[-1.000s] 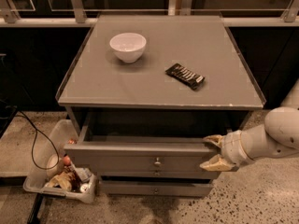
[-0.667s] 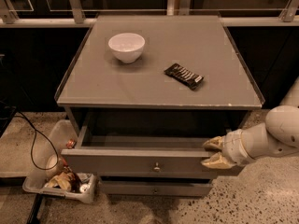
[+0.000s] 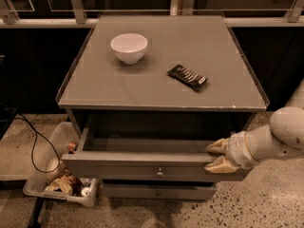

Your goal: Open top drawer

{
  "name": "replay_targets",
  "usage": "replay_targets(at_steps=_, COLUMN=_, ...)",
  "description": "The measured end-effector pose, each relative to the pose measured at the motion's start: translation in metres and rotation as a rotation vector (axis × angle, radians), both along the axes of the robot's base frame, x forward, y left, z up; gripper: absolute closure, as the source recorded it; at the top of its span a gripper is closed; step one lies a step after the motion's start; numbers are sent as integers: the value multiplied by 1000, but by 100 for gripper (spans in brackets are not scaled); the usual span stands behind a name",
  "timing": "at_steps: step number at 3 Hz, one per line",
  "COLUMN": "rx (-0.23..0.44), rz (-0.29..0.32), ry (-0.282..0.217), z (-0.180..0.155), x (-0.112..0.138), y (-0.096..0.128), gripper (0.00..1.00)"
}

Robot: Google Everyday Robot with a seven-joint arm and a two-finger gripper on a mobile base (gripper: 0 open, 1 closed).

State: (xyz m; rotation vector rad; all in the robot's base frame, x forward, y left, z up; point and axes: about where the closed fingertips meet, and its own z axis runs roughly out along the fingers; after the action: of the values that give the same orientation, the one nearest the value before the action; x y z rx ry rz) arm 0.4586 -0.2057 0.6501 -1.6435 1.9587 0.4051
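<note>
Nearest us, the top drawer (image 3: 137, 165) stands pulled out of the table (image 3: 142, 87). Our gripper (image 3: 209, 157) is at the drawer's right end, its fingers (image 3: 219, 146) wide open, not gripping the front panel. Farther back, a bowl (image 3: 128, 46) and a wrapped bar (image 3: 187, 77) sit on top.

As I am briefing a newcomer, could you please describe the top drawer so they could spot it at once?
Find the grey cabinet bearing a white bowl. The top drawer sits just under its top, gripper at its right end. Unlike the drawer below, it is pulled out.
</note>
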Motion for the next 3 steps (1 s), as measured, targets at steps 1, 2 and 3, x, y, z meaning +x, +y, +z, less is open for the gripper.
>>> replay_targets(at_steps=1, rx=0, rz=0, ry=0, z=0, x=0, y=0, gripper=0)
replay_targets(at_steps=2, rx=21, rz=18, ry=7, z=0, x=-4, y=-1, gripper=0)
replay_targets(at_steps=3, rx=58, rz=50, ry=11, z=-11, x=-42, y=-11, gripper=19)
